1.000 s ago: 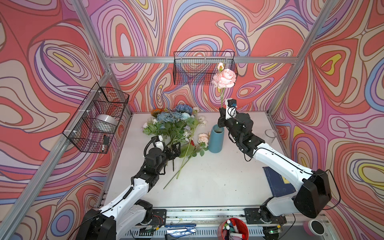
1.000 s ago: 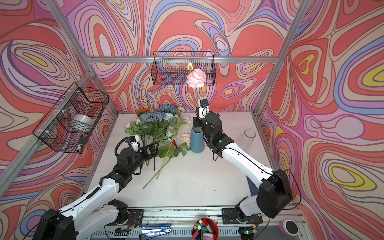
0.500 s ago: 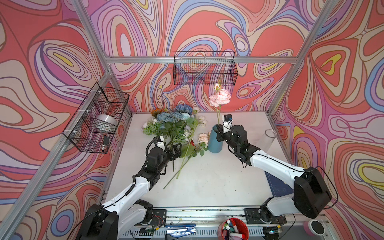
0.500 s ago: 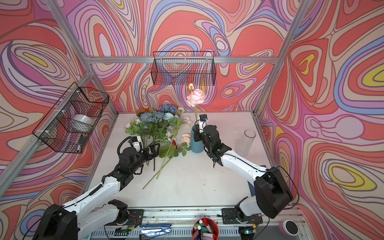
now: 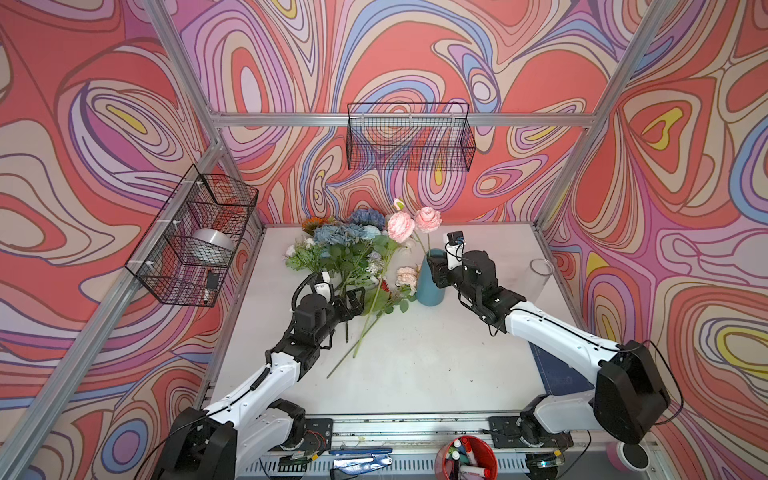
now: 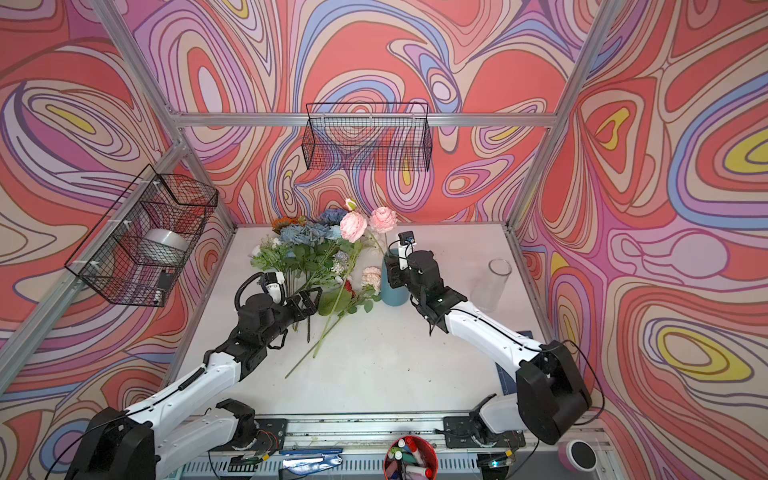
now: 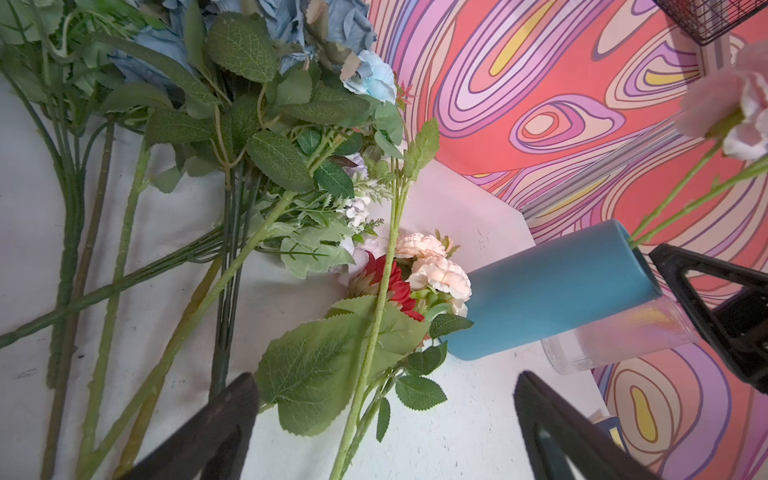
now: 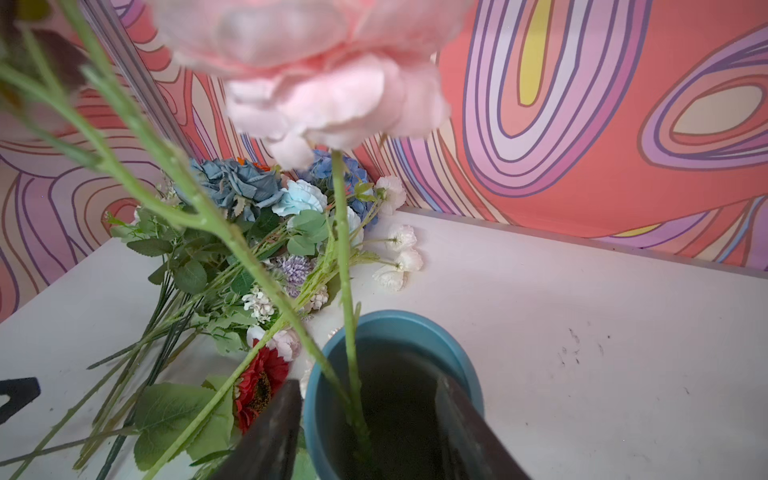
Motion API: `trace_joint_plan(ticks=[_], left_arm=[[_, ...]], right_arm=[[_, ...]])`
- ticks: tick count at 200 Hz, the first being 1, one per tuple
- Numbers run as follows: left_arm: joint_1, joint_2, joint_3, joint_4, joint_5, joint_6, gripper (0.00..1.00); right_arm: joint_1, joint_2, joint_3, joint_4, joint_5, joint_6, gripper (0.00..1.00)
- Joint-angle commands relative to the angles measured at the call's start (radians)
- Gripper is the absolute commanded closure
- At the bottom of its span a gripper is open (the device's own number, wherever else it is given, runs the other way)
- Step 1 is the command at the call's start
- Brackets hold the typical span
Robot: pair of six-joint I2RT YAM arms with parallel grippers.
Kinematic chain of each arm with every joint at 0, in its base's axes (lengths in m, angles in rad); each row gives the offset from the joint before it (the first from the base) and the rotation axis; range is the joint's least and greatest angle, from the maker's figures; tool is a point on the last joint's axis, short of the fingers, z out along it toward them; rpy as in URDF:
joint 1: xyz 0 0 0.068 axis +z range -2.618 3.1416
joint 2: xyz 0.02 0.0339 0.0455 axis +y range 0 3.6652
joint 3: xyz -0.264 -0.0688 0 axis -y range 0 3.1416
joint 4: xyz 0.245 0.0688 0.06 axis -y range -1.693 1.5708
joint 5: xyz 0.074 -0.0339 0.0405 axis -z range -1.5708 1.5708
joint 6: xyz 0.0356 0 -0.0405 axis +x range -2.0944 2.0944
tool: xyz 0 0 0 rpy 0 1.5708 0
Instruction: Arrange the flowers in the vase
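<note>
Placing step: right pincer (image 8: 365, 380) spread at the vase (image 8: 415, 324) mouth, pink rose (image 8: 332, 83) stem standing free between its jaws; next, withdraw clear and take another from the flowers (image 7: 232, 270) on the worktop (image 7: 436, 436) below the spread left pincer (image 7: 384, 376).

Pink rose (image 5: 428, 219) now much lower: stem sunk into vase (image 5: 426, 286), bloom no longer high against wall. Right claw (image 8: 368, 386) down at vase mouth, jaws now parted, stem loose between them. Right arm stretched lower.

Two pink roses (image 5: 428, 219) in blue vase (image 5: 430, 286); flower pile (image 5: 345, 253) alongside
</note>
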Motion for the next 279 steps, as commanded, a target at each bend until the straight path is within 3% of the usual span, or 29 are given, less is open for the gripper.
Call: trace_joint_plan(ticks=[1,55,94,148,185,219,279], left_arm=[[0.0,0.022,0.052,-0.034,0.046,0.03,0.03],[0.0,0.102,0.144,-0.085,0.127,0.091,0.08],[-0.004,0.222,0.268,-0.224,0.198,0.194,0.28],[-0.071,0.365,0.394,-0.417,0.113,0.298,0.6],[-0.121,0.467,0.475,-0.566,0.002,0.349,0.64],[-0.131,0.524,0.489,-0.58,-0.076,0.34,0.67],[-0.135,0.606,0.514,-0.553,-0.069,0.352,0.75]], right_arm=[[-0.001,-0.064,0.04,-0.089,0.032,0.012,0.39],[-0.003,-0.191,0.042,-0.226,0.076,0.005,0.2],[-0.025,-0.179,0.081,-0.33,0.27,0.154,0.02],[-0.057,-0.159,0.041,-0.352,0.329,0.266,0.01],[-0.06,-0.169,0.032,-0.37,0.355,0.253,0.01],[-0.063,-0.177,0.032,-0.366,0.366,0.231,0.02],[-0.063,-0.17,0.038,-0.369,0.36,0.228,0.02]])
